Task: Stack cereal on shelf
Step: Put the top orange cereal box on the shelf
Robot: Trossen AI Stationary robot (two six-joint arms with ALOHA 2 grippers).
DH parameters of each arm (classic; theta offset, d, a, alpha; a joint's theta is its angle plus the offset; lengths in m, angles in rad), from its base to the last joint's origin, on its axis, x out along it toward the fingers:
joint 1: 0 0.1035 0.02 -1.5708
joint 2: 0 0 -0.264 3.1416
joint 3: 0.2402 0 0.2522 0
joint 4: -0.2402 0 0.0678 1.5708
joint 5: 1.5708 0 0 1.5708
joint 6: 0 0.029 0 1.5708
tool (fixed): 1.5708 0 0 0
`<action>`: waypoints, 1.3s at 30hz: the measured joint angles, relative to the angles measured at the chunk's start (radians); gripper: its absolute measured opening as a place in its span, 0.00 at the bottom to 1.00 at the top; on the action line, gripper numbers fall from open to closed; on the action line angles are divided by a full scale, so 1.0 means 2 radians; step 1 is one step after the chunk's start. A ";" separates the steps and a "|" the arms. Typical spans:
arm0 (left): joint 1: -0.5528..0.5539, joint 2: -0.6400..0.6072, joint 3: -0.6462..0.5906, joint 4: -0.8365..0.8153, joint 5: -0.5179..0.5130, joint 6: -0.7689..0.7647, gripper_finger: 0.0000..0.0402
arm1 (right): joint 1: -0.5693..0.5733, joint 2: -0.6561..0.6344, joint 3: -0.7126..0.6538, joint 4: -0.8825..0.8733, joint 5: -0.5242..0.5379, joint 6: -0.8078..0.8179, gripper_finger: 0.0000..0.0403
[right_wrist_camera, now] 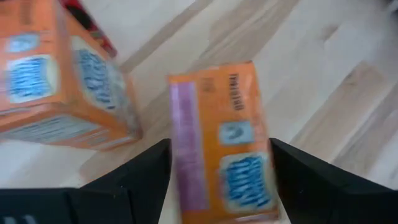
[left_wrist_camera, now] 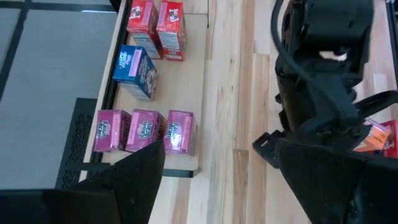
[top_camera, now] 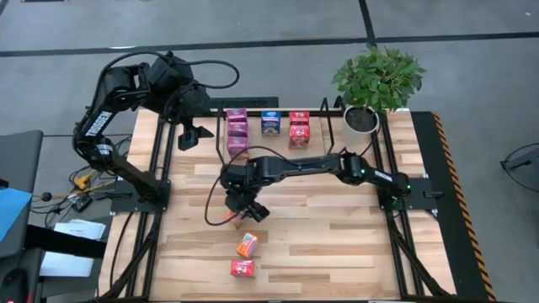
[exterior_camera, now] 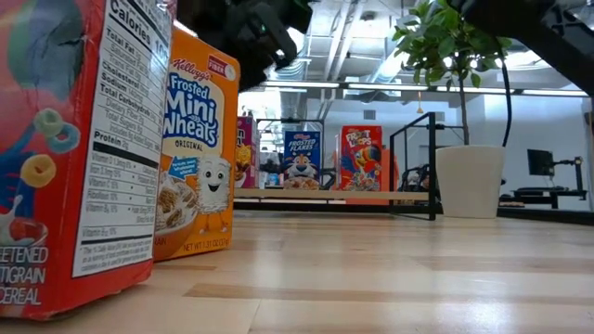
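Shelf: thin black rack at the table's far edge, beside a potted plant; it holds three pink boxes, one blue box and two red boxes; six in all, as the left wrist view shows best
Still on the table: an orange box and a red box near the front edge, well apart from the shelf
In hand: a second orange box, sitting between the right gripper's fingers in the right wrist view; fingers part open around it, pressing on its sides as far as can be told; so held, I judge, near the table's middle
Left gripper: wide open, empty, waiting just left of the shelf
Progress: about two thirds done; the held box has yet to reach the shelf, then two more remain
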 joint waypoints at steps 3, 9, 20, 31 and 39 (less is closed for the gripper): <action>0.000 0.000 0.000 0.000 0.000 0.001 0.74 | 0.000 -0.001 0.000 0.008 0.006 0.003 0.71; 0.000 0.000 0.000 0.000 -0.001 0.009 0.74 | 0.000 -0.002 0.000 0.010 0.013 0.005 0.71; 0.000 0.000 0.000 0.000 -0.001 0.009 0.74 | 0.000 -0.002 0.000 0.001 0.014 0.009 0.51; 0.000 0.000 0.000 0.000 -0.001 0.011 0.74 | -0.027 -0.034 0.020 -0.082 0.009 0.064 0.45; 0.000 0.000 0.000 0.000 -0.001 0.022 0.74 | -0.093 -0.100 0.020 -0.177 0.016 0.105 0.49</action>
